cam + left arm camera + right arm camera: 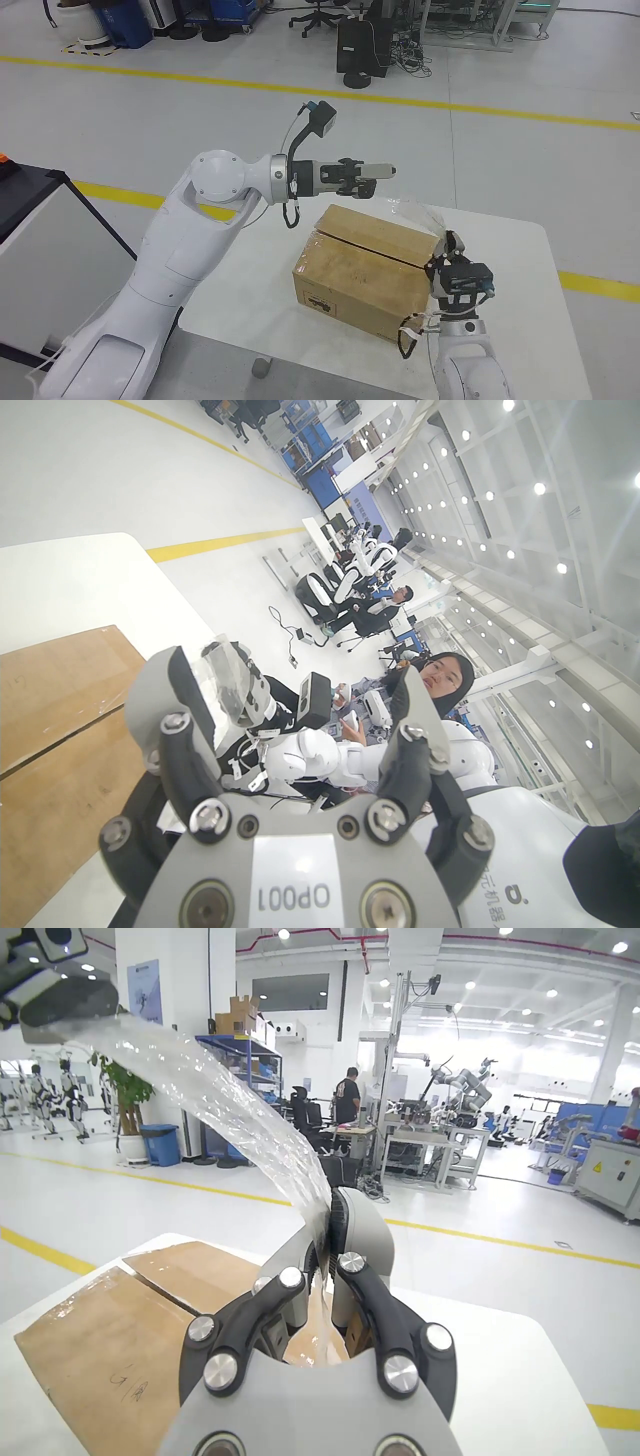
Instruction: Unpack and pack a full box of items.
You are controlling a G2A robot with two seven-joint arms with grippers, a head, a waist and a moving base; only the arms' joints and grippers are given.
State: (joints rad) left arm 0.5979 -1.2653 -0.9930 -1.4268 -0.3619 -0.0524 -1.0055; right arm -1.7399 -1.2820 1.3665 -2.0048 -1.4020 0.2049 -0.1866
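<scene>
- box (365,270) sits on the left half of the table (510,300), one corner close to the far edge; both top flaps lie flat and shut, with the seam (372,243) bare between them; nothing unpacked yet, so i judge it early in the task
- clear tape (415,212) hangs in the air as one strip above the box's far right corner, strung between the two grippers; cannot tell if any end is stuck to the cardboard
- right gripper (452,258) is just beside the box's right end; fingers pressed together, pinching the tape; in its wrist view the strip (225,1103) runs straight into the closed fingers (350,1228)
- left gripper (372,180) is in the air beyond the box's far side, near the table's far edge; fingers spread wide in its wrist view, but the tape looks stuck to one pad (195,700)
- risk: sticky tape may not drop off the spread left fingers; backing away could stretch it, fold it on itself or wrap it round an arm
- risk: if an end is glued to the box, a pull from the right could drag or tip the box toward the table's right edge, or rip the flap surface
- risk: a slack strip could fall back on the seam and re-stick; the flaps then won't lift
</scene>
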